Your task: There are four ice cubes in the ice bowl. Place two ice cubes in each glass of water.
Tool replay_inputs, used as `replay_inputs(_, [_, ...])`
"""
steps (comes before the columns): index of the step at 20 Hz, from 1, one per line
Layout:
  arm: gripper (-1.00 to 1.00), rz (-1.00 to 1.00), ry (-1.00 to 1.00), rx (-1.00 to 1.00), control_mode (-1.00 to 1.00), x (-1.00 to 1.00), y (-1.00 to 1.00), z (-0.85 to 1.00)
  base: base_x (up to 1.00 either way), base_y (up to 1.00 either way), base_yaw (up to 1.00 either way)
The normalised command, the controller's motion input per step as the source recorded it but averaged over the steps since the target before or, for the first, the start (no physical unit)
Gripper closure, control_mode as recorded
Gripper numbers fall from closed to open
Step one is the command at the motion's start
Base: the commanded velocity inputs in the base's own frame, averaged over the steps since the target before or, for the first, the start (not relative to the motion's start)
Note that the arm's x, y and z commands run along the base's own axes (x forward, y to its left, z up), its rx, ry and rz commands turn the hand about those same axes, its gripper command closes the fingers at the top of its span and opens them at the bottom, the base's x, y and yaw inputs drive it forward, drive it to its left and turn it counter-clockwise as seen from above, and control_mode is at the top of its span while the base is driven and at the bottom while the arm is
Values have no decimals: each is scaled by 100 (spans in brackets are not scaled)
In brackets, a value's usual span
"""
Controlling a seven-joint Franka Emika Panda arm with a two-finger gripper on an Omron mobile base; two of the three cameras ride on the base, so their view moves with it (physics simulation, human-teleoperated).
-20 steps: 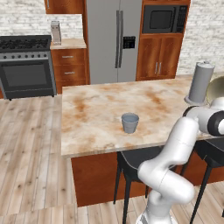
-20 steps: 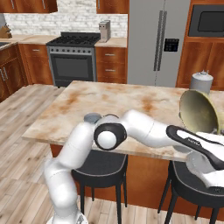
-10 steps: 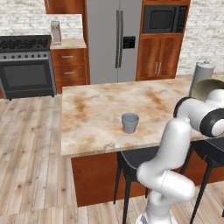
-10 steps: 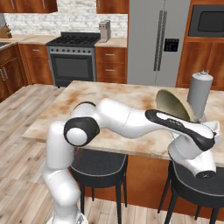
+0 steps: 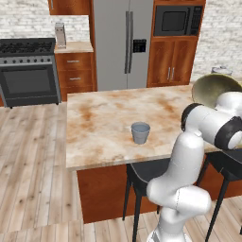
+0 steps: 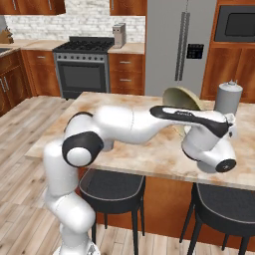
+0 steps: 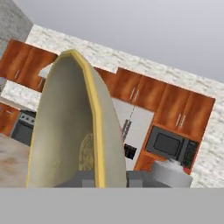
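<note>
Looking first from the left base view, I count one glass (image 5: 140,132) standing upright on the marble surface (image 5: 104,118), well apart from the ice bowl (image 5: 215,88), which is lifted and tipped on its side at the right, just behind the white arm; a second glass I cannot find here. In the right base view the ice bowl (image 6: 182,99) stands nearly on edge above the surface (image 6: 149,149), close beside one tall grey cylinder (image 6: 227,97), and the arm's wrist covers its lower part. From the hand view, the ice bowl (image 7: 72,122) rises edge-on with its pale inside turned to the left, and the fingers (image 7: 107,178) are nearly closed and pinch its rim (image 7: 94,113) at the bottom. I judge that the bowl is stiff, light and smooth, so a grip on the thin rim can slip or let the bowl swing; a hold lower on the wall seems safer to me. Of the ice cubes I can count none for sure; the rough patch inside the bowl is too unclear to tell.
</note>
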Motion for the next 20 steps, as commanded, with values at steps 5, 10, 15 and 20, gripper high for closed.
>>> replay_inputs(5, [100, 28, 77, -5, -100, -86, 43, -35, 0, 0, 0])
replay_inputs(10, [100, 13, 34, 39, -100, 20, 97, -21, 0, 0, 0])
replay_inputs(15, [100, -12, 49, 8, -100, 94, 93, 0, 0, 0, 0])
replay_inputs(20, [100, -24, 79, -13, -100, 100, 3, -12, 0, 0, 0])
